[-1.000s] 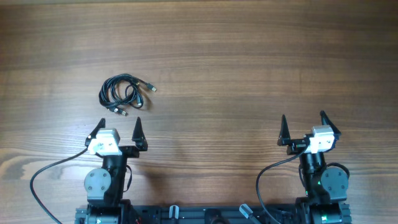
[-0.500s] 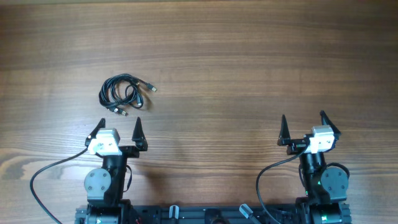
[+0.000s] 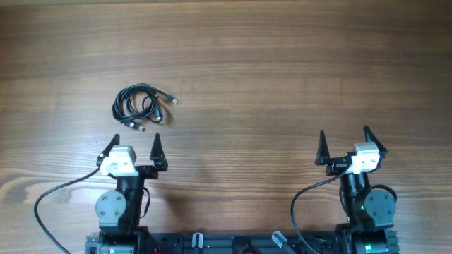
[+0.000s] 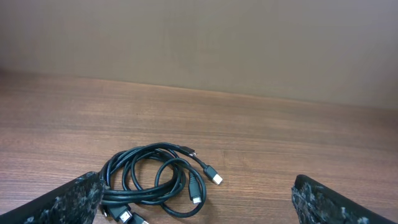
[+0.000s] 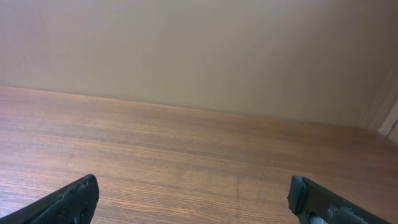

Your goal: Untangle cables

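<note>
Tangled coil of cables [image 3: 141, 107] lying on table [image 3: 282, 70], left gripper [image 3: 136, 137] near the cables, jaws wide apart, holding nothing, right gripper [image 3: 344, 131] well right of the cables, wide apart, empty

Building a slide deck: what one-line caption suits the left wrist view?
Tangled black cables lie coiled on the wooden table, just ahead of the open left gripper.

From my screen I see a table [image 3: 282, 63] of brown wood, its grain running from 9 to 3 o'clock, lit softly and evenly. Beyond its far edge, at 12 o'clock in both wrist views, stands a plain beige wall [image 5: 186, 43]. At 3 o'clock in the right wrist view, a paler strip [image 5: 390, 118] meets it.
</note>
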You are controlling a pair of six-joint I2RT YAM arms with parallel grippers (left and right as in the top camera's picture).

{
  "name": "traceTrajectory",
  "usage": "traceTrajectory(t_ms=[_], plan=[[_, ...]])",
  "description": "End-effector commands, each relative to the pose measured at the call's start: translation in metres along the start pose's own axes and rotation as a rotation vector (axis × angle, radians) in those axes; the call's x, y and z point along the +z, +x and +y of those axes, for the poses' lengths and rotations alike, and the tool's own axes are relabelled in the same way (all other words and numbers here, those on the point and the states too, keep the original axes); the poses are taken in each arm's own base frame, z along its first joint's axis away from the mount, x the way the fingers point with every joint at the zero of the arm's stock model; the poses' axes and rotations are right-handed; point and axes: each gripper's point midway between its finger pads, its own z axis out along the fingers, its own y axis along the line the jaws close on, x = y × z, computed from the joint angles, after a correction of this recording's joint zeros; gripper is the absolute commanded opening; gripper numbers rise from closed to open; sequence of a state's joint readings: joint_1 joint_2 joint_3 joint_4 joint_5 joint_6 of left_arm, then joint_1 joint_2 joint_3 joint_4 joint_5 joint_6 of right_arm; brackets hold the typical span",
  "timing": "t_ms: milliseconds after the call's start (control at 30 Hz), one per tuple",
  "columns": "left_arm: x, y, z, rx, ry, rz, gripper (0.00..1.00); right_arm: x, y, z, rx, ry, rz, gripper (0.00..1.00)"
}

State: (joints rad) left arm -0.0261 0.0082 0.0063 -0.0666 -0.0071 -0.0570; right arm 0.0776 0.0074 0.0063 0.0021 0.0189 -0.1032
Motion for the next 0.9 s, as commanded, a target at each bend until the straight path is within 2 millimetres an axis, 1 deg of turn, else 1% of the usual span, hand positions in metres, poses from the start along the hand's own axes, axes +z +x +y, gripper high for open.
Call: traceTrajectory(t_ms=[0,333,367,500,600,767,867], plan=[[0.0,0.001,0.003,0.016,-0.017,0.002,1.0,0.0,0.0,0.001,-0.002,-0.008,-0.001,1.0],[0.0,-0.002,0.003,0.016,-0.015,-0.007,1.0,0.0,0.0,0.001,-0.001,-0.008,-0.001,1.0],[-0.001,-0.004,0.002,0.016,-0.014,-0.012,1.0,0.0,0.0,0.001,-0.002,-0.008,-0.001,1.0],[-0.006,-0.027,-0.001,0.016,-0.012,-0.041,1.0,0.0,0.0,0.001,-0.001,-0.008,-0.001,1.0],[-0.01,-0.039,-0.002,0.016,-0.014,-0.021,1.0,0.0,0.0,0.001,-0.001,-0.008,-0.001,1.0],[-0.006,-0.043,-0.003,0.017,-0.022,0.051,1.0,0.0,0.0,0.001,-0.001,-0.008,-0.001,1.0],[-0.002,-0.054,-0.004,0.017,-0.025,0.074,1.0,0.0,0.0,0.001,-0.002,-0.008,-0.001,1.0]])
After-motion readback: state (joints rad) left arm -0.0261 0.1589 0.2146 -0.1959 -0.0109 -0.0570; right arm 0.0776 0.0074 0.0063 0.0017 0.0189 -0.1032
